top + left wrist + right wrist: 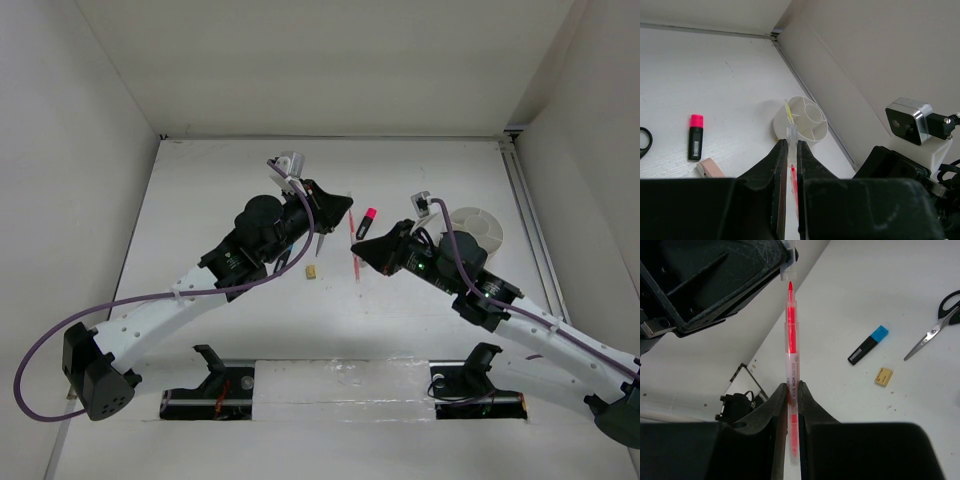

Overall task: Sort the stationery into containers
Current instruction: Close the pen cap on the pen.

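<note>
My right pincer (792,390) is clenched on pen (792,340) at lower barrel; left pincer (789,144) nips clear cap (791,132). Est.: pen light, stiff, slick; grip mid-barrel, w/ care.

Hidden or cropped around my pincers

The pen (792,350) is lost low down between the fingers of my right pincer (792,385); scissors (936,325), well right of it, lose a handle at the edge. My left pincer (791,142) covers part of the cap (791,132) in its tips, and of the eraser (710,167) to its left.
</note>
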Motion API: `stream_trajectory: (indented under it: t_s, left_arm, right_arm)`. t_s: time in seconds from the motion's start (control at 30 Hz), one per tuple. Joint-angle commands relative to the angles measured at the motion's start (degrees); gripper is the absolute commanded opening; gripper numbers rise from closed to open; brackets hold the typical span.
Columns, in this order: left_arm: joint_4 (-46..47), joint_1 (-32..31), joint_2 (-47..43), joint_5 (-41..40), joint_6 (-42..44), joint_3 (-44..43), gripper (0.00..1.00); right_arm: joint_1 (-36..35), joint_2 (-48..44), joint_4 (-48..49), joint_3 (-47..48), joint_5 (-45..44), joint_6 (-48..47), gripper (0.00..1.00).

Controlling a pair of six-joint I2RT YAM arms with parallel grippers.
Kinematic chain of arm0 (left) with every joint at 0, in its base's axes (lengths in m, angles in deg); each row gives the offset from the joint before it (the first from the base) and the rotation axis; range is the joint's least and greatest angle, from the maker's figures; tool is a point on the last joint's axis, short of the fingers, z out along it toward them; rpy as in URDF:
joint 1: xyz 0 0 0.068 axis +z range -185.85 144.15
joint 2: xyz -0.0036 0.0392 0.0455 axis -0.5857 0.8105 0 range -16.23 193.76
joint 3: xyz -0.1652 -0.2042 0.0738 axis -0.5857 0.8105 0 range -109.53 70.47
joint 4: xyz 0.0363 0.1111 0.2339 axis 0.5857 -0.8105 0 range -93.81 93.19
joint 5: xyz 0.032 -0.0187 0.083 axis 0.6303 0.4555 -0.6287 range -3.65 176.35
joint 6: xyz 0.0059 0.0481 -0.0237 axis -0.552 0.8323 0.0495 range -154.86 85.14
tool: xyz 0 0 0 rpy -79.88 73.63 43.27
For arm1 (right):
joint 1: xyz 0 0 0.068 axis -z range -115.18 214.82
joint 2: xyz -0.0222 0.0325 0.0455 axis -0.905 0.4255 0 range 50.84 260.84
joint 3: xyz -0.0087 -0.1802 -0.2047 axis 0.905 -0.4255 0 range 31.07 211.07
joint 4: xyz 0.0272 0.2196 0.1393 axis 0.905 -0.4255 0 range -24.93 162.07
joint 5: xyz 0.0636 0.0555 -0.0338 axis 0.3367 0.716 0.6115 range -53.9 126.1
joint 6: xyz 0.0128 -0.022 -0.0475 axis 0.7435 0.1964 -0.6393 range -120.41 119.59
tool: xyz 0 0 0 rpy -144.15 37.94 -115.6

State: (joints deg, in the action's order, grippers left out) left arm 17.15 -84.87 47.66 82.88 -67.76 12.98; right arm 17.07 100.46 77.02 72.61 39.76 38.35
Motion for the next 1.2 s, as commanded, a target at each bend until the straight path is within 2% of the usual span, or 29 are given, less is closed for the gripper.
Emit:
stream_trajectory:
  t_s: [0.0,0.5,0.77,1.17]
  left_arm:
    - [3.2,0.1,-1.0,0.7,-0.2,-0.4,0.00]
    - [3.7,0.1,-1.0,1.8,-1.8,1.2,0.00]
    - [4.2,0.1,-1.0,3.6,-2.3,1.2,0.00]
    - [3.2,0.1,-1.5,3.0,-2.3,1.7,0.00]
  right_arm:
    - [-0.6,-0.7,2.9,2.6,-1.9,-0.8,0.00]
    - [-0.6,1.7,2.9,7.3,-2.6,-1.8,0.00]
    - [-0.6,2.8,5.9,8.4,-7.7,-3.5,0.00]
    - [-0.6,2.8,10.0,8.9,-8.8,-4.0,0.00]
